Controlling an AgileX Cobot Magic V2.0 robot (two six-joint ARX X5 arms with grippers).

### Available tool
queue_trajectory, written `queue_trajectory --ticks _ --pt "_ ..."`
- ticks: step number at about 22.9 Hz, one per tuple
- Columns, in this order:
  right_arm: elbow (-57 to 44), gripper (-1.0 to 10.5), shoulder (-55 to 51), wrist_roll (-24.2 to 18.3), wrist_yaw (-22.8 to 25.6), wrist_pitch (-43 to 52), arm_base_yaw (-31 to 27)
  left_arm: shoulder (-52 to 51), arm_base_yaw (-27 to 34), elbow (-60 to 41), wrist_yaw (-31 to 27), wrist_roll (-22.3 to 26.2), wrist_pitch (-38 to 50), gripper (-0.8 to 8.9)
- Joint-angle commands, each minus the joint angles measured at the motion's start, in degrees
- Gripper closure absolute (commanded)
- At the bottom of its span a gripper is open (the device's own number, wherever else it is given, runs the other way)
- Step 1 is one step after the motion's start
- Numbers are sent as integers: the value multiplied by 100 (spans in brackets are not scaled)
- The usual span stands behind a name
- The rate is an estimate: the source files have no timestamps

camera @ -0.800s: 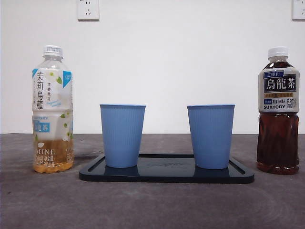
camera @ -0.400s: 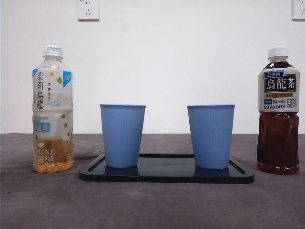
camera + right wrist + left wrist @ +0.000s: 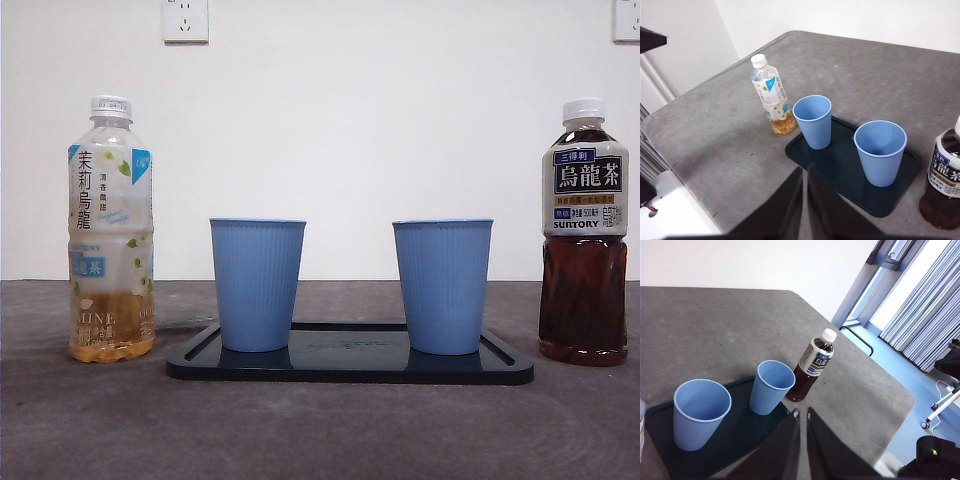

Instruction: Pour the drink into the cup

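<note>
Two empty cups (image 3: 257, 284) (image 3: 442, 285) stand upright on a tray (image 3: 350, 368) between capped bottles, pale tea (image 3: 110, 230) and dark tea (image 3: 584, 232), likely laid out for pouring, while the left hand (image 3: 802, 412) and right hand (image 3: 804, 171) hang closed above the table (image 3: 320, 430), holding nothing.

tray (image 3: 350, 368) mid-table, ahead of and below both grippers | two cups (image 3: 257, 284) (image 3: 442, 286) upright on tray, side by side, apart | jasmine tea bottle (image 3: 111, 230) on table off one tray end, far from right gripper (image 3: 804, 172) | oolong bottle (image 3: 584, 232) off other end, far from left gripper (image 3: 802, 413)
</note>
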Motion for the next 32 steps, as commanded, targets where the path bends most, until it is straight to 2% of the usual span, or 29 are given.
queue_trajectory --ticks 1,3,6,9,12,16,20,25,28,32 --pt "83 927 22 -68 -9 42 20 44 -22 133 24 94 44 707" --pt "83 874 22 -59 -9 42 20 44 -22 133 22 94 44 588" --pt "83 697 22 -35 -4 44 17 44 -22 133 22 94 46 384" --pt "83 491 28 11 -2 46 13 46 -22 133 22 140 44 277" --pt "83 387 28 94 -4 44 13 46 -22 133 22 210 44 273" --pt "83 384 42 205 57 44 13 46 -22 133 20 210 2 281" --pt "50 385 63 323 461 50 13 61 -22 133 -55 271 -208 284" --pt "-205 389 59 435 1119 70 13 61 -26 127 -450 745 -629 288" --pt "-581 389 55 466 1298 258 13 61 -26 105 -739 1001 -916 288" --pt "-1373 389 55 673 1377 1001 13 61 -26 90 -944 1121 -1071 288"
